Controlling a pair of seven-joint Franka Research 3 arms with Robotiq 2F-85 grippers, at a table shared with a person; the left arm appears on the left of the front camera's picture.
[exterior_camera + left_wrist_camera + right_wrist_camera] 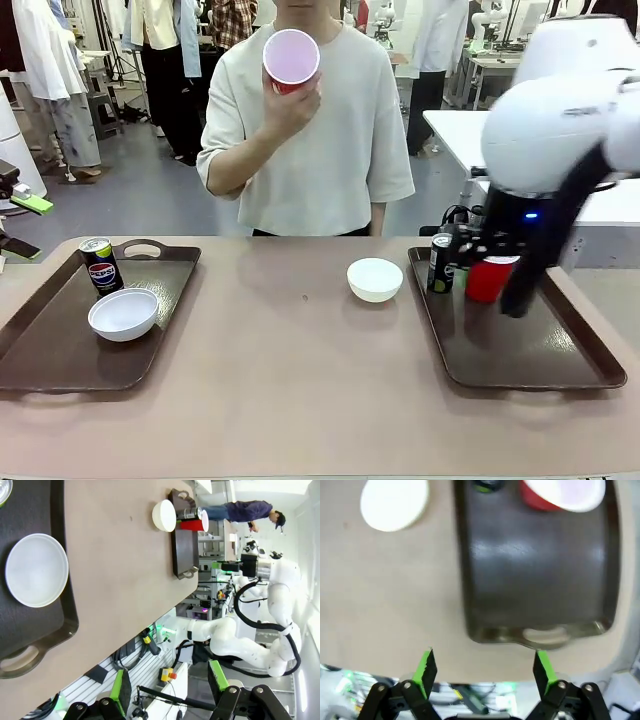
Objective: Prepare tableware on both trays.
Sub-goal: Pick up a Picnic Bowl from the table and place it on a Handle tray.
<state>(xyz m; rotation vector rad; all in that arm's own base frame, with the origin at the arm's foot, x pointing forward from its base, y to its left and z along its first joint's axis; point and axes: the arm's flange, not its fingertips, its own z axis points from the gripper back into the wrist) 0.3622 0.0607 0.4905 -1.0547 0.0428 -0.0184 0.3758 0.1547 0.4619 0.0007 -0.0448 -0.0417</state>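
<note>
1. Task items. 1 white bowl is sitting on the bare table, just beside the right tray at its 9 o'clock and outside its rim. 1 red cup is being held up in the person's hand at 12 o'clock, beyond the far edge. The right tray is carrying a can and a second red cup, standing close together. The left tray is carrying a can with a bowl at its 5 o'clock.

2. Tool state. My right gripper is hovering with its jaws spread wide and nothing between them. My left gripper is also spread and carrying nothing.

3. Hazards, as I am judging them.
- The bowl is shallow, smooth and round-walled, so my pads are risking a slip off its rim.
- The cans are slim and tall, so a passing finger is likely to tip 1.
- The cups are looking thin-walled and light, so a hard squeeze is risking a crush.
- Reaching for the raised cup is bringing my fingers near the person's hand.

4. Trays. Both are dark brown, glossy, raised-rimmed and round-cornered.
</note>
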